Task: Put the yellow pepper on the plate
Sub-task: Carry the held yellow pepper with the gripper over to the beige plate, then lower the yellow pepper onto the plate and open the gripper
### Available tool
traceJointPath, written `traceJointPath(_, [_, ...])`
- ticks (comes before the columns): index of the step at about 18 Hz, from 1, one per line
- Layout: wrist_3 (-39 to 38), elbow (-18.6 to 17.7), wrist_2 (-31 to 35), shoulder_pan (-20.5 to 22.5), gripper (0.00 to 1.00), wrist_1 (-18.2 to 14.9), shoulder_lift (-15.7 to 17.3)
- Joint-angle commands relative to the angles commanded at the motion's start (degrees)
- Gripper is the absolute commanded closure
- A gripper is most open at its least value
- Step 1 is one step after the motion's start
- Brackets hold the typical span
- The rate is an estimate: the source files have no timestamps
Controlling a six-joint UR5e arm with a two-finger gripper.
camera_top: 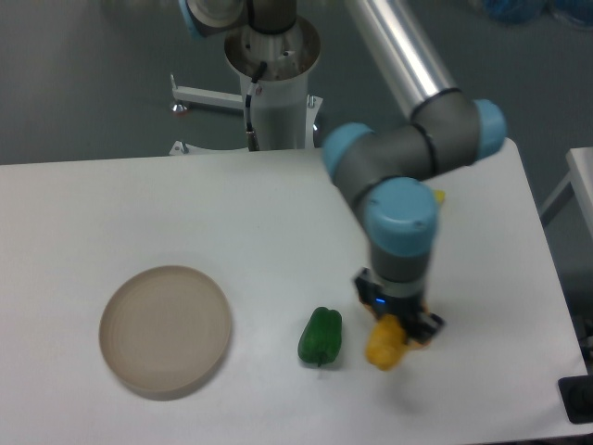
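Note:
The yellow pepper [383, 345] hangs well above the table, right of centre, with my gripper [396, 326] shut on its top. It is a small lumpy golden piece, and the wrist above it covers its stem. The plate [165, 328], a round beige dish with a low rim, lies far to the left with nothing on it. Roughly a third of the table's width separates the pepper from the plate's rim.
A green pepper [321, 336] lies on the table just left of the held pepper, between it and the plate. A bit of the yellow banana [437, 197] peeks out behind the arm's elbow. The orange wedge is hidden behind the arm.

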Motion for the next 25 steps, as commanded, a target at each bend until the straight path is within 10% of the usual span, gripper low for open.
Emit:
traceJointPath(8, [-17.1,-3.3,-3.2,-8.9,0.66,-5.6,2.7])
traceJointPath(17, [-36.3,-4.6,-8.8,-13.7,0.65,-3.0,-0.1])
traceJointPath(25, [-37.6,-6.9,-8.6,-16.6,0.62,1.3,-2.3])
